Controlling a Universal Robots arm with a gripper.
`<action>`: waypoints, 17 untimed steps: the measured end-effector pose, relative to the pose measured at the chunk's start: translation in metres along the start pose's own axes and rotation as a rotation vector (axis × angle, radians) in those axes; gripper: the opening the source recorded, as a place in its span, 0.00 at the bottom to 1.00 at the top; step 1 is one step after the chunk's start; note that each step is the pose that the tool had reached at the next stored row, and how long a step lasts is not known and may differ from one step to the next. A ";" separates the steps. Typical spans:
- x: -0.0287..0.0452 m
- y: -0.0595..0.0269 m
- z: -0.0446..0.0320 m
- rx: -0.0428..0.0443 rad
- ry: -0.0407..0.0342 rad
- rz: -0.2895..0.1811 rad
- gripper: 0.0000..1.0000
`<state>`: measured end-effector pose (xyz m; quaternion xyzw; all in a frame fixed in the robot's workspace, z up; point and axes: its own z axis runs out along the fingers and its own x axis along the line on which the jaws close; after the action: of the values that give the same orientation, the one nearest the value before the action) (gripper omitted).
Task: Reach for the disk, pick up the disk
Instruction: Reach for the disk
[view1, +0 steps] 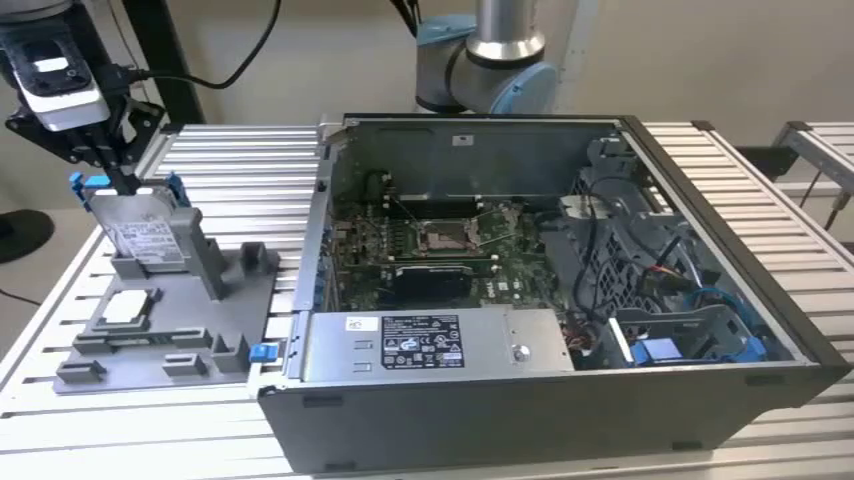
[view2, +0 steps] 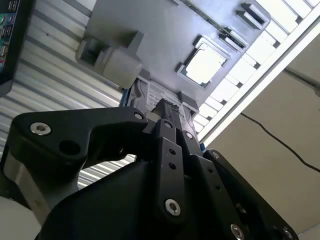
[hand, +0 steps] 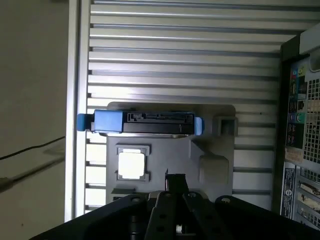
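1. Slatted metal table (view1: 254, 160) carries an open computer case (view1: 534, 420); at its nine o'clock in the exterior view sits a grey fixture (view1: 200, 310).
2. Disk (view1: 144, 235) stands on edge in that fixture, long axis three-to-nine.
3. Gripper (view1: 126, 182) points down, with the disk at its six o'clock, just beneath; clasped or released, I cannot tell.

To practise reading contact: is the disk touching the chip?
Apart. In the first wrist view, a strip of grey holder separates the disk from the chip.
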<state>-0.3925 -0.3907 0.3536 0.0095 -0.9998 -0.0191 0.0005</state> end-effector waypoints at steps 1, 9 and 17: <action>0.0000 0.0018 0.0000 0.0001 0.0001 0.000 0.00; -0.0006 0.0371 0.0020 -0.0001 0.0000 0.000 0.00; 0.0280 0.0438 0.0026 0.0000 0.0001 -0.003 0.00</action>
<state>-0.4213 -0.3473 0.3527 0.0112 -0.9998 -0.0191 0.0005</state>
